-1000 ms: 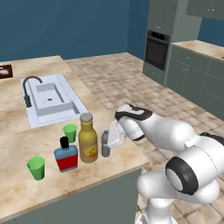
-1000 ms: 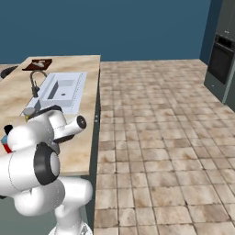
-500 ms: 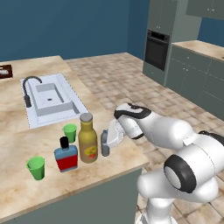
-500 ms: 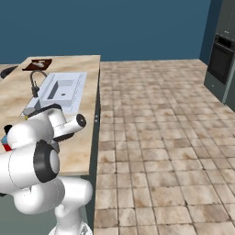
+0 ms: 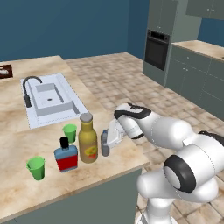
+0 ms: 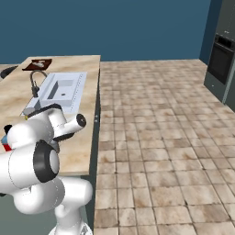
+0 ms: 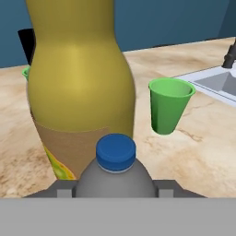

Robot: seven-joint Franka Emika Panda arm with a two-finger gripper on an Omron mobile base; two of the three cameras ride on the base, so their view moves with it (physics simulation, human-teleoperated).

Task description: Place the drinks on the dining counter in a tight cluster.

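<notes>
The small greyish water bottle (image 5: 105,144) with a blue cap (image 7: 116,152) stands on the dining counter (image 5: 26,131), and my gripper (image 5: 108,139) is shut on it from the right. The bottle sits right beside the tall amber bottle (image 5: 87,140), which looms just behind it in the hand view (image 7: 78,83). The squat blue bottle (image 5: 66,156) with a red label and black cap stands just left of the amber one. In the hand view my gripper (image 7: 115,190) holds the water bottle (image 7: 115,179) low between its fingers.
One green cup (image 5: 69,132) stands behind the bottles, also seen in the hand view (image 7: 169,105). A second green cup (image 5: 36,167) stands at the front left. The inset sink (image 5: 50,98) and black faucet (image 5: 29,87) lie further back. The counter's front edge is close.
</notes>
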